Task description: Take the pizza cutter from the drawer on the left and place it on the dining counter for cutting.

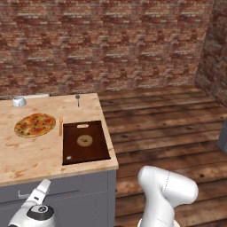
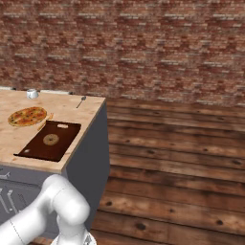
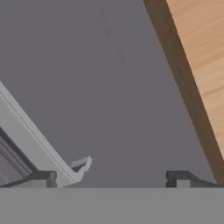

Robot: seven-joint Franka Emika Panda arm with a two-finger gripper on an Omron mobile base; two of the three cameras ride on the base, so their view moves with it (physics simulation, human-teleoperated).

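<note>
The pizza cutter is hidden from me. Under the dining counter point(image 1: 26, 153) sits the grey drawer point(image 1: 77, 188), its front looking flush and closed, with the silver bar handle point(image 1: 26, 194) on it. My hand point(image 1: 39, 201) hangs low in front of that drawer. In the hand view my gripper point(image 3: 111, 179) is open, fingers spread wide against the drawer front point(image 3: 109, 87). The bar handle point(image 3: 39, 140) runs diagonally, and its end lies just inside my left fingertip point(image 3: 41, 178). Nothing is held.
On the counter top point(image 2: 14, 139) lie a pizza point(image 1: 34, 125), a thin orange stick point(image 1: 60, 125), a dark brown cutting board point(image 1: 84, 142), a small metal spoon point(image 1: 77, 99) and a small bowl point(image 1: 18, 101). Wooden floor spreads to the right.
</note>
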